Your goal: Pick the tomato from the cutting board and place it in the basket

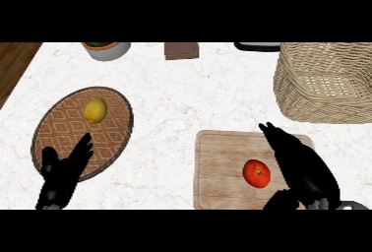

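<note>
A red tomato (256,173) lies on the wooden cutting board (218,172) at the lower middle of the counter. My right hand (305,167) is just right of the tomato, fingers straight and pointing away from me, thumb curled low beside the fruit; it is open and holds nothing. The woven wicker basket (323,81) stands at the upper right, beyond the board. My left hand (62,172) rests open at the lower left, fingers up, over the edge of a round patterned plate.
A round brown patterned plate (109,128) at the left carries a yellow lemon (95,110). At the back edge stand a grey pot (108,49), a brown block (181,50) and a dark object (256,46). A wooden strip (13,64) borders the counter's left.
</note>
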